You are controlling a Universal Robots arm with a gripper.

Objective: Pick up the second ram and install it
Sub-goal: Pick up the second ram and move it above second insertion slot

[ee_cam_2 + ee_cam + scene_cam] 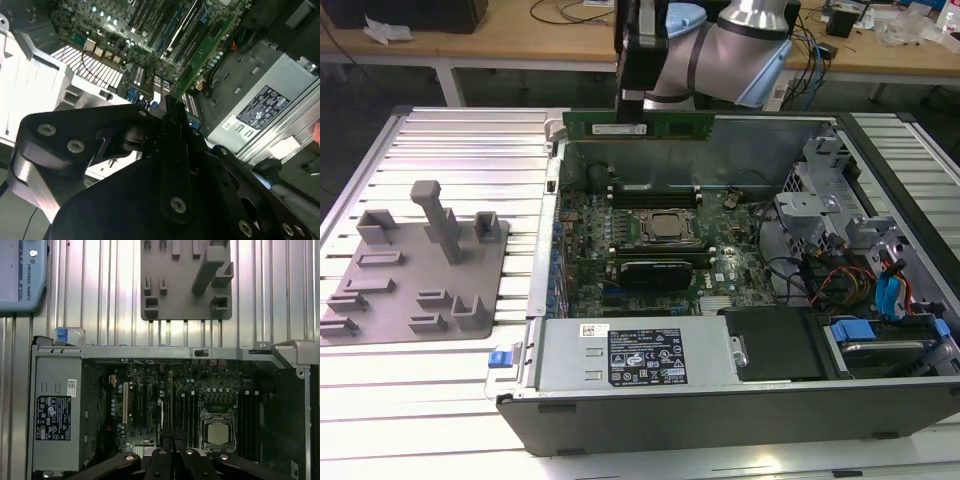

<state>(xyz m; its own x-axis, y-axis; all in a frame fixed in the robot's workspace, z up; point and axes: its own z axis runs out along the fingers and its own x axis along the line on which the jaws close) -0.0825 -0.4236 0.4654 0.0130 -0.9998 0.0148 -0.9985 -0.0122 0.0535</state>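
Gripper (632, 106) clenched on second ram (680, 125), level over case (740, 405); I'd square it to memory slots (655, 190), press evenly.

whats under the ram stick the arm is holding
The ram stick hangs over the motherboard, near the processor. The strip of board directly beneath is hidden by the stick.
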